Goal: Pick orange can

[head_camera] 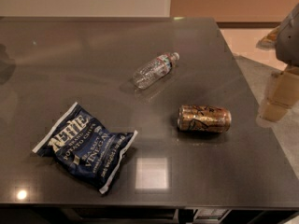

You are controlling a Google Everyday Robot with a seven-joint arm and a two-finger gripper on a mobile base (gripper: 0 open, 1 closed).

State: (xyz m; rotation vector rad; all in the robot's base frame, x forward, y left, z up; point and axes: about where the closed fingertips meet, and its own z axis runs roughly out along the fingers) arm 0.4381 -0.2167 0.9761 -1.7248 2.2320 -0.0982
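one blue chip bag (pixel 84 146) lies flat at lower left of a dark grey table (pixel 70 59), with one clear water bottle (pixel 154 70) on its side above centre, well apart from it. one orange can (pixel 204 118) lies on its side right of centre, below the bottle. the gripper (pixel 289 36) shows only in part at the upper right edge, off the table; it is fully open.
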